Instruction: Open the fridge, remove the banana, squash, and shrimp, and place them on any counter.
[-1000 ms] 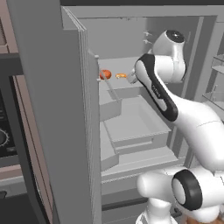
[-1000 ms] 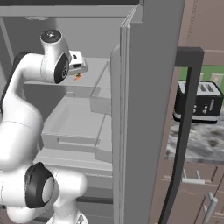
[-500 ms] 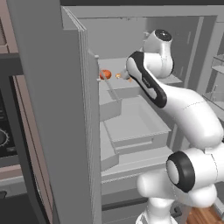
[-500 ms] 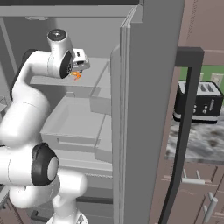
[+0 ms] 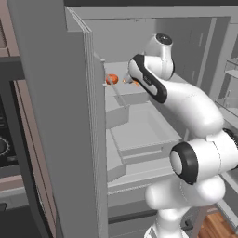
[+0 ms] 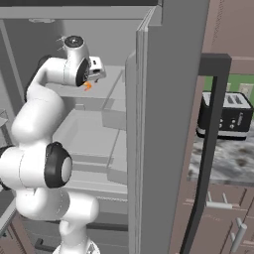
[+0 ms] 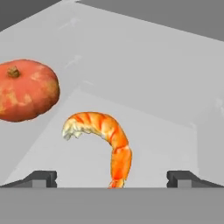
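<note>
Hand view: the shrimp lies on the fridge shelf between the wide-open, empty tool tips, squash beside it. Fridge doors are open; nothing has reached the desk yet.

The shrimp lies just in front of the gripper, and its tail tip is cut off at the bottom of the hand view. The squash, ahead and off to one side of the gripper, is cut by that view's edge.

In the left base view the arm hides the gripper and most of the shrimp, so just a bit of orange shows. The squash there is too small to see well.

In the right base view the fridge door hides part of the desk and the toaster.
</note>
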### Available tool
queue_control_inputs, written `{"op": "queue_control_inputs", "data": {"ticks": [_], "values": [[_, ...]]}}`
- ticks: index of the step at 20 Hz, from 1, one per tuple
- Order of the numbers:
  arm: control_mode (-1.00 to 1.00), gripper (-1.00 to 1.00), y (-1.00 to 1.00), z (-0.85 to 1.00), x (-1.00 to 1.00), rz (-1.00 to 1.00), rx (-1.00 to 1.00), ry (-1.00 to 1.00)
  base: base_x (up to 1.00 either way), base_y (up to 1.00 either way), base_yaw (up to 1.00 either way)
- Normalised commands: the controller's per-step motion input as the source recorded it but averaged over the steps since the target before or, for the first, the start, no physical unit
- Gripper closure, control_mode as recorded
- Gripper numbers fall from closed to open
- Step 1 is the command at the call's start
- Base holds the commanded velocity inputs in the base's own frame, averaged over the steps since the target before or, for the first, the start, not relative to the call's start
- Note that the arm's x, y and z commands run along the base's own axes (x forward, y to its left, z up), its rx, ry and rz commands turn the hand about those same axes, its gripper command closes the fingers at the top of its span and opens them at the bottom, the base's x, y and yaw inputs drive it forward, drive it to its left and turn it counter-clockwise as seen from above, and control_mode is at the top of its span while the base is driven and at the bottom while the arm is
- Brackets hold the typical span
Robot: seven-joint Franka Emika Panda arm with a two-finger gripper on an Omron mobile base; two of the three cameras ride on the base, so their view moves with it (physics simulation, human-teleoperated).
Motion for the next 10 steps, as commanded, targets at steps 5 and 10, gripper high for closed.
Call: {"op": "queue_control_inputs", "data": {"ticks": [5, 10], "values": [[-1.0, -1.0, 0.01, -0.16, 0.47, 0.0, 0.02, 0.07, 0.0, 0.0, 0.0], [-1.0, -1.0, 0.04, -0.16, 0.49, 0.0, 0.01, 0.06, 0.0, 0.0, 0.0]]}}
